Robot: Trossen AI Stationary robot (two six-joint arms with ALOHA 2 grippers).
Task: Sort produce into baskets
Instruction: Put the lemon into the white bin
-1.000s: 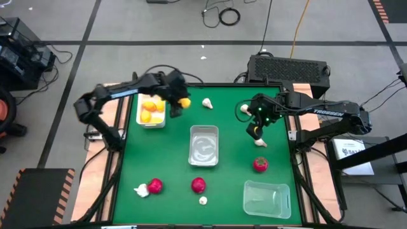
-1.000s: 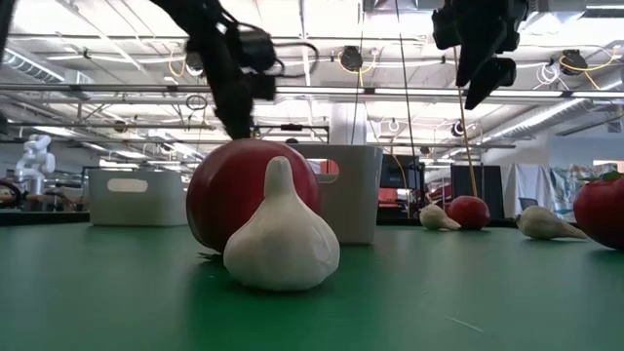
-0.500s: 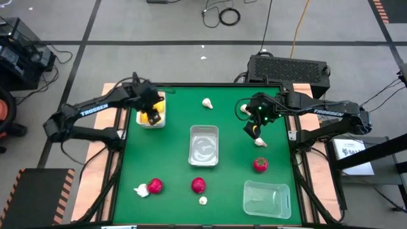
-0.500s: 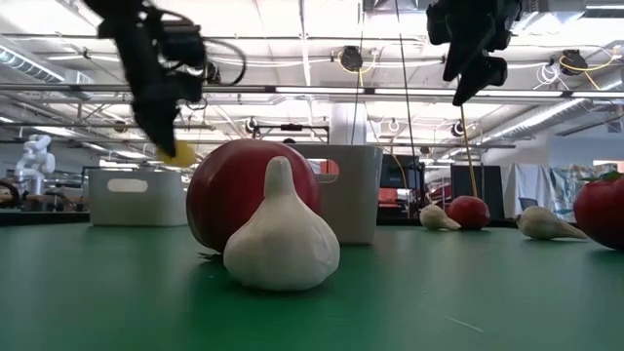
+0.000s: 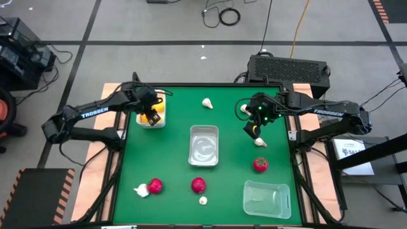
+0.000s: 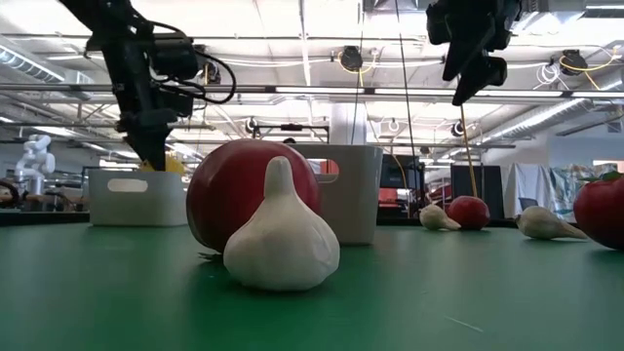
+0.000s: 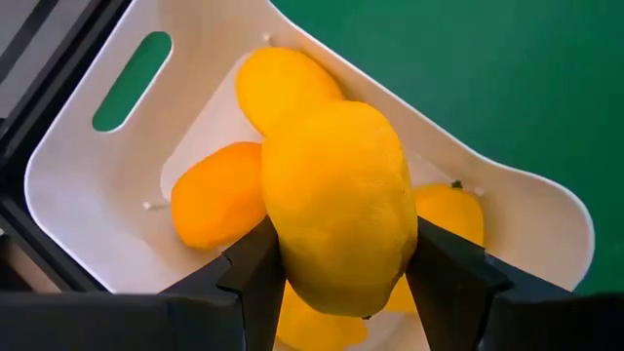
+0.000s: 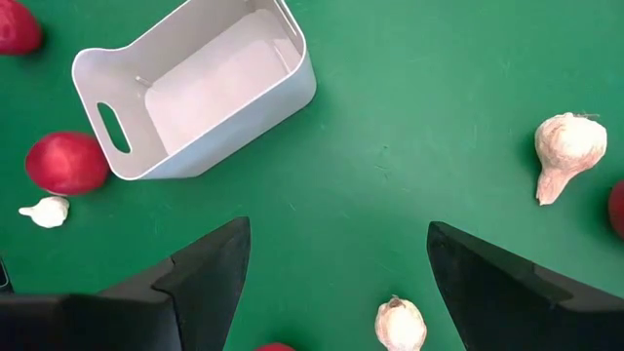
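Since a second ago the left arm has swung from the middle back of the table over to the back-left corner, and its lemon came with it. Now the left gripper (image 5: 151, 116) hangs above the white basket (image 5: 144, 122) there, and its two fingers are clamped on the yellow lemon (image 7: 336, 205). In the left wrist view the held lemon is just above the other lemons (image 7: 216, 195) that already lie inside this basket.

The right gripper (image 5: 254, 130) has kept its place over the right side of the green table (image 5: 235, 152), with its fingers spread apart and nothing between them. A garlic bulb (image 5: 261, 142) lies on the cloth just under it.

The empty basket (image 5: 204, 145) stands in the middle of the table, and a clear basket (image 5: 266, 198) stands at the front right. One tomato (image 5: 260, 165) lies between the right gripper and the clear basket. Two more tomatoes (image 5: 198, 185) lie near the front edge, with a garlic bulb (image 5: 203, 201) before one of them. Another garlic bulb (image 5: 207, 103) lies at the back.
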